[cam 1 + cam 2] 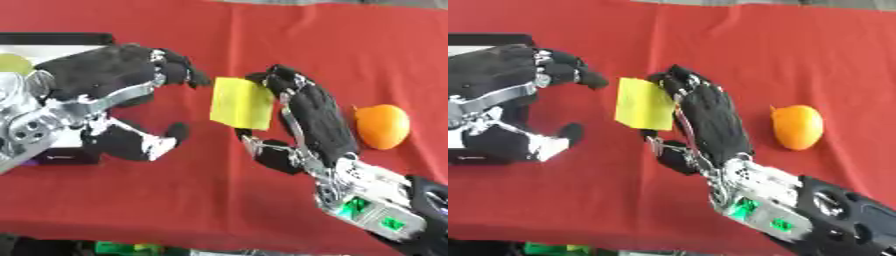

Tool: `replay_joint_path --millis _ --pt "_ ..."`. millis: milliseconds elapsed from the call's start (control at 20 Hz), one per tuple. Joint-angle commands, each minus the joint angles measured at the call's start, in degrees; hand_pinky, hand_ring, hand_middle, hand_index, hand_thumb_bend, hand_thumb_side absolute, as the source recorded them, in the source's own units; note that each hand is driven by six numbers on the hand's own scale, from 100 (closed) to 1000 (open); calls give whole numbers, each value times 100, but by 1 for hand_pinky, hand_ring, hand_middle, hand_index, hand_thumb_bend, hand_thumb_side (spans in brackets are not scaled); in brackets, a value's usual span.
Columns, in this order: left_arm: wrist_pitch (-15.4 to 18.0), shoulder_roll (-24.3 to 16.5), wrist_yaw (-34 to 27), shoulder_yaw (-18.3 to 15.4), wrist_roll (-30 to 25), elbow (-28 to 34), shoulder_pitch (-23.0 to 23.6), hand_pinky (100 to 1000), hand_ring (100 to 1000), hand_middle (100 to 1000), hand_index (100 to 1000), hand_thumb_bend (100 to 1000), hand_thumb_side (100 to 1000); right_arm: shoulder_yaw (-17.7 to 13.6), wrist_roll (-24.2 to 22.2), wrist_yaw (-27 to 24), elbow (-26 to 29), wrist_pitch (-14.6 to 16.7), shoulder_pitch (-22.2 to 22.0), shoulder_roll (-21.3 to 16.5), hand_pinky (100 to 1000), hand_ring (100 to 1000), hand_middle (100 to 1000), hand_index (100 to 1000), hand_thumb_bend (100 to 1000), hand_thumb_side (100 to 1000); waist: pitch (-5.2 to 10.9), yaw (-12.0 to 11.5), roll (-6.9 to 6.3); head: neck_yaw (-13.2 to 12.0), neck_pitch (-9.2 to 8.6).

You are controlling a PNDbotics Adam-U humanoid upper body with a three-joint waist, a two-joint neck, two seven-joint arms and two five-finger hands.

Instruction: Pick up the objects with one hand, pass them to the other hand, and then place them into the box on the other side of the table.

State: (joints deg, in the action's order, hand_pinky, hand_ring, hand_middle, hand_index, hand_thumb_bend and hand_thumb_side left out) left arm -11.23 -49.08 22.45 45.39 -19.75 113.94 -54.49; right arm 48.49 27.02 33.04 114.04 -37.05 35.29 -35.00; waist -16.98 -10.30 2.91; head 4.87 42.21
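My right hand (315,117) holds a flat yellow square piece (241,102) above the red cloth at mid-table, fingers curled over its top right edge and the thumb under its lower edge. From the left my left hand (105,75) reaches toward it, open, with its fingertips (191,76) just short of the piece's upper left corner and its thumb (162,142) spread below. An orange fruit (382,126) lies on the cloth to the right of my right hand. A black-rimmed box (52,39) with a white inside sits at the far left, mostly covered by my left arm.
A yellow-green round thing (13,62) lies inside the box. The red cloth (262,30) covers the whole table. Some green items (122,247) show below the table's near edge.
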Motion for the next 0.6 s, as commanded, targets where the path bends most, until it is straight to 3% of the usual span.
replay_joint_path --millis 50,250,600 --pt "20 -111 204 -1 148 65 -117 861 776 750 938 252 252 5 567 -95 55 -555 92 -47 174 609 430 512 247 100 93 -11 -26 13 -20" --pt "-121 -7 465 115 541 65 -186 872 784 758 945 308 244 95 594 -140 55 -615 98 -39 169 611 433 513 248 100 93 -14 -22 18 -18" --pt "-361 42 95 234 952 65 -98 853 757 735 936 124 195 149 548 -107 55 -631 92 -46 169 612 433 514 251 100 87 -5 -24 59 51"
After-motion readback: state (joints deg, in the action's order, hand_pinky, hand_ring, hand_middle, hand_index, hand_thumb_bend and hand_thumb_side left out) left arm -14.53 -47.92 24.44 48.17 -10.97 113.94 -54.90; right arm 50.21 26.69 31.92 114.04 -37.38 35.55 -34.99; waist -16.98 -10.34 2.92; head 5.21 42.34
